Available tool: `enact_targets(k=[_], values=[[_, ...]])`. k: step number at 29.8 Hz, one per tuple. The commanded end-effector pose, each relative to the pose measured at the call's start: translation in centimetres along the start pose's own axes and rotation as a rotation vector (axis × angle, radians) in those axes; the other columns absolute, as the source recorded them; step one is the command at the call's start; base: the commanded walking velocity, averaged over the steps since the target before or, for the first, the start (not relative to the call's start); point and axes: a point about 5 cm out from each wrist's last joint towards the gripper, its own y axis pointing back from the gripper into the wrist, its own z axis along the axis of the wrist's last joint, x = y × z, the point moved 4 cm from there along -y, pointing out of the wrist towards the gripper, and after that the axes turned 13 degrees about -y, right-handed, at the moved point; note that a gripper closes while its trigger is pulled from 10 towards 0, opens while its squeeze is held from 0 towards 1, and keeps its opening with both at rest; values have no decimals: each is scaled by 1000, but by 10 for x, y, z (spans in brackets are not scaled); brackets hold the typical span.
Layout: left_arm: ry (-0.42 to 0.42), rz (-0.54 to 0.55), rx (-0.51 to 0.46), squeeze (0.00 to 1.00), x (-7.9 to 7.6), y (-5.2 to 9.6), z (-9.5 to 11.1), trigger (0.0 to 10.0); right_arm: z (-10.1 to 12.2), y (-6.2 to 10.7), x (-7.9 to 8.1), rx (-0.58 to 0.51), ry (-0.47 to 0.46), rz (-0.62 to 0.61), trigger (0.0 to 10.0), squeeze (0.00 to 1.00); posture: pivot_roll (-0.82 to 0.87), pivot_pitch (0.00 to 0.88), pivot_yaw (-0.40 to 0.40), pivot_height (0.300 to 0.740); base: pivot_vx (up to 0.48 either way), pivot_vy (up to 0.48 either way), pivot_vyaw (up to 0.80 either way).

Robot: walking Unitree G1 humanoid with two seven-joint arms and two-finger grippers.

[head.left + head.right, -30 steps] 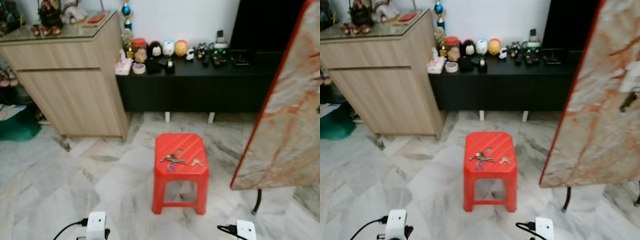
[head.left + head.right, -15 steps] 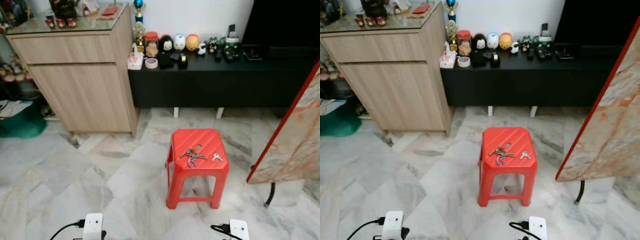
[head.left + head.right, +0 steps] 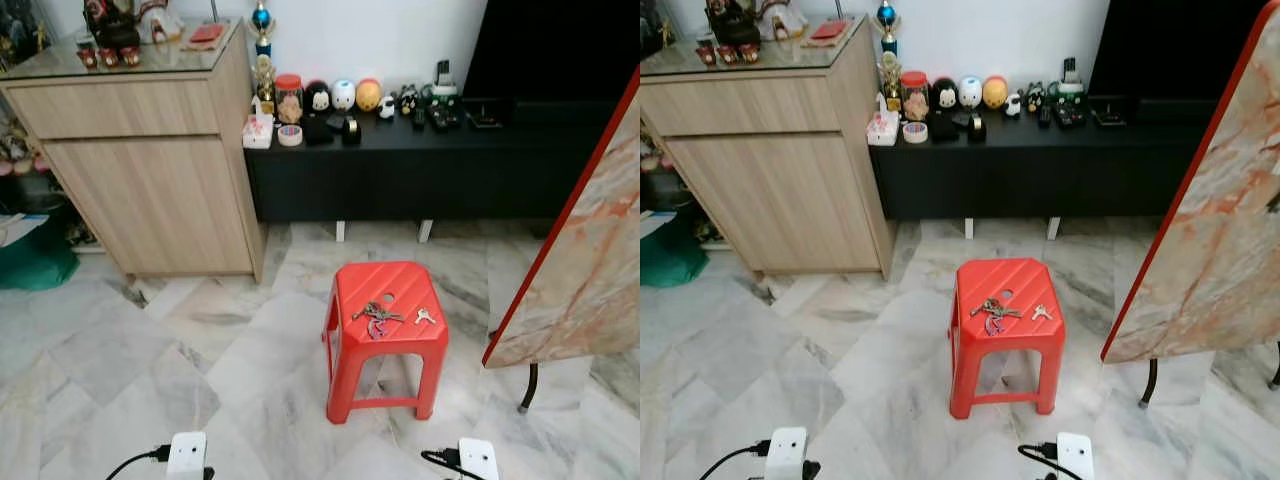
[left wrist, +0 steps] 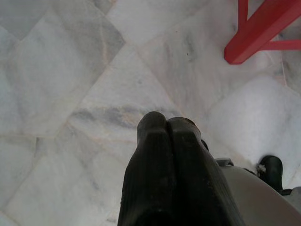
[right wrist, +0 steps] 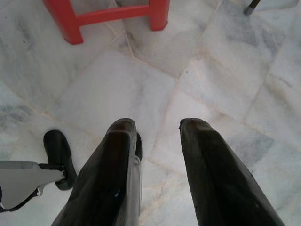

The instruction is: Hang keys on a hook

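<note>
Keys (image 3: 377,316) lie on red stool (image 3: 386,336) w/ a small key (image 3: 424,316) beside. Left gripper (image 4: 165,123) hangs over floor, fingers pressed together; right gripper (image 5: 157,126) fingers spread.

My left gripper (image 4: 165,123) is two thick matte black fingers with rounded tips, with a bit of pale grey body and a black foot (image 4: 272,170) behind. Right gripper (image 5: 157,127) has the same chunky black fingers. From the head cam I just see two white wrist blocks (image 3: 187,453) with black cables (image 3: 135,460) plugged in.
</note>
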Motion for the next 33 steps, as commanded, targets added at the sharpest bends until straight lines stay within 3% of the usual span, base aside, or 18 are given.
enact_targets(k=[1,21,26,33], values=[[10,-3,3,0,0,1,-2,10000,1,0,1,-5,-2,0,10000,0,12,16,18,740,375,0,0],[17,0,3,0,2,0,-2,10000,2,0,2,-6,55,24,10000,0,15,22,15,740,387,0,0],[13,-1,8,0,1,1,-3,10000,2,0,-1,-11,65,21,10000,0,16,28,13,740,382,0,677],[7,1,10,0,2,1,-3,10000,2,0,-2,-19,34,23,10000,0,16,28,13,740,43,0,71]])
